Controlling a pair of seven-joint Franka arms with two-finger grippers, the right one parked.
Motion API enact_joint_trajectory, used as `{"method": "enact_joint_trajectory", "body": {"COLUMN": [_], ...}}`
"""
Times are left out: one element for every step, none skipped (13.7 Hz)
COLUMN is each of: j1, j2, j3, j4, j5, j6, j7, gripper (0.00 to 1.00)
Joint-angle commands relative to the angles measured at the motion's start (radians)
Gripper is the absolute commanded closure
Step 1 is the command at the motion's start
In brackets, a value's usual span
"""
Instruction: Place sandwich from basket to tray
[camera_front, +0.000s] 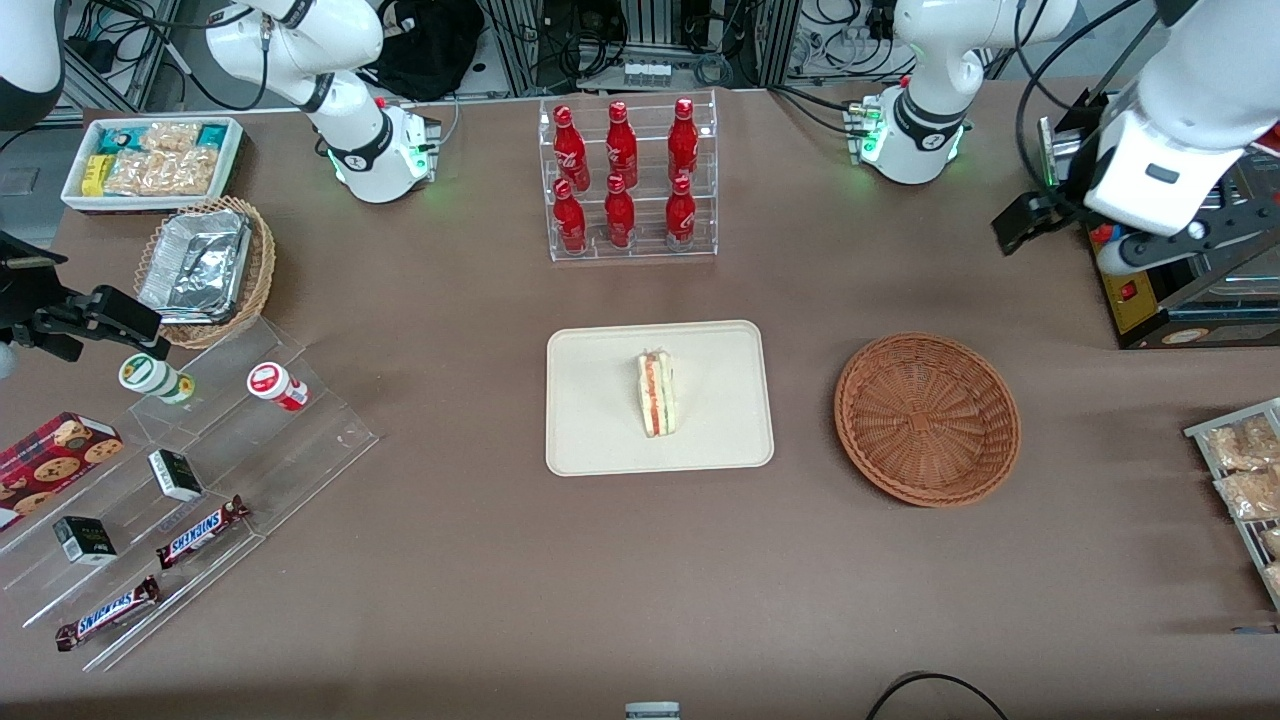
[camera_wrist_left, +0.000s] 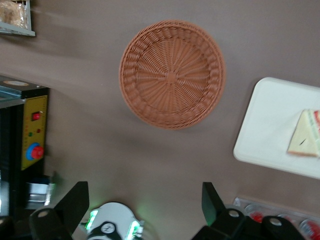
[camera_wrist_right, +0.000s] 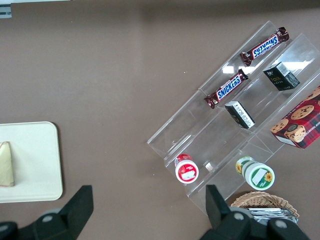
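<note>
- The sandwich (camera_front: 657, 394) stands upright on the cream tray (camera_front: 590, 440) at mid-table, filling edge showing orange, white and green.
- The reddish-brown wicker basket (camera_front: 927, 417) sits beside the tray, toward the working arm's end of the table, holding nothing.
- The left arm's gripper (camera_wrist_left: 145, 202) hangs high above the table, its fingers (camera_wrist_left: 75, 200) spread wide apart and grasping nothing; the basket is below it, the tray and sandwich farther off, toward the parked arm.
- A clear rack of red bottles (camera_front: 625, 180) stands farther from the front camera than the tray.
</note>
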Motion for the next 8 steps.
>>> {"method": "enact_joint_trajectory", "body": {"j1": [0.029, 0.029, 0.029, 0.029, 0.027, 0.027, 0.029, 0.030], "j2": [-0.047, -0.046, -0.041, -0.030, -0.011, -0.001, 0.012, 0.025], "j3": [0.025, 0.045, 0.052, 0.053, 0.053, 0.053, 0.053, 0.051], "j4": [-0.060, -0.054, -0.048, -0.028, -0.002, 0.019, 0.038, 0.058], "j5": [-0.019, -0.019, -0.018, -0.013, -0.011, -0.008, -0.007, -0.001], "j6": [-0.024, -0.029, -0.029, -0.030, -0.030, -0.030, -0.030, -0.030], "j7": [0.110, 0.119, 0.136, 0.158, 0.167, 0.175, 0.198, 0.251], "gripper": [0.00, 0.00, 0.00, 0.00, 0.00, 0.00, 0.00, 0.00]}}
